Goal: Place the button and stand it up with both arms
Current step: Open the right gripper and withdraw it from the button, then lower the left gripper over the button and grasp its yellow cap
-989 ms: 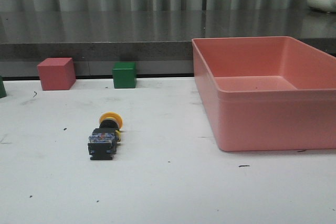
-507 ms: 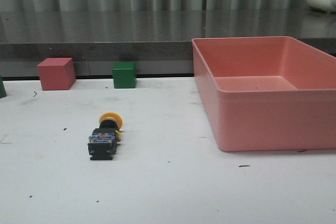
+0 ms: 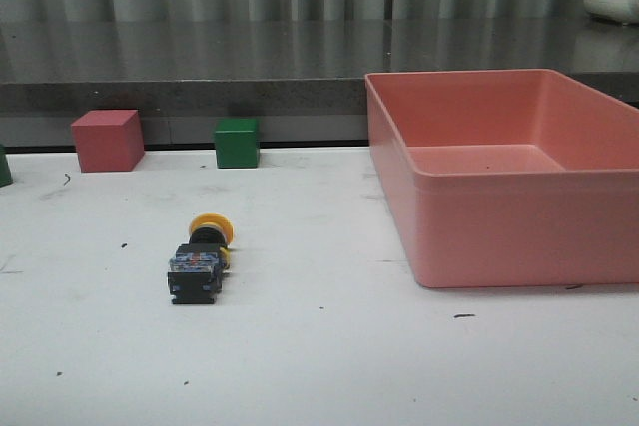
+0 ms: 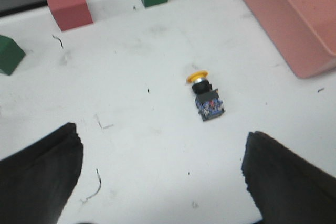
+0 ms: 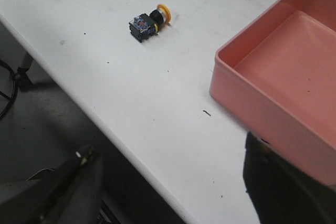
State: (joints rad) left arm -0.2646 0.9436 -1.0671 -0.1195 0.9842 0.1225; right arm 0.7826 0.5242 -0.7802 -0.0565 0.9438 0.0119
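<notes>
Clearly at the opening step, judging by the layout: nothing grasped, nothing lifted. Lying on its side on the white surface [image 3: 319,366], the button [image 3: 200,261], yellow cap pointing toward the green cube [image 3: 237,142] at the back, blue-grey base block toward the near edge. Well to the left of the pink bin [image 3: 509,172], apart from it and from both cubes; pink cube [image 3: 107,140] further left of the green one along the back edge.

No arm visible from the front. From the left wrist, left fingers [image 4: 47,177] spread wide, dark tips framing bare surface, holding nothing, with the button ahead of them and well apart. From the right wrist, right fingers [image 5: 278,182] likewise spread wide and empty, hovering off the near edge of the surface, close to the bin's near corner, the button far across from them.

Next, probably: bring the left fingers down over the button, closing across the black body rather than the round cap, which looks likely to slip. Then, likely, a steadying touch from the right side to tip it upright onto the base block.
</notes>
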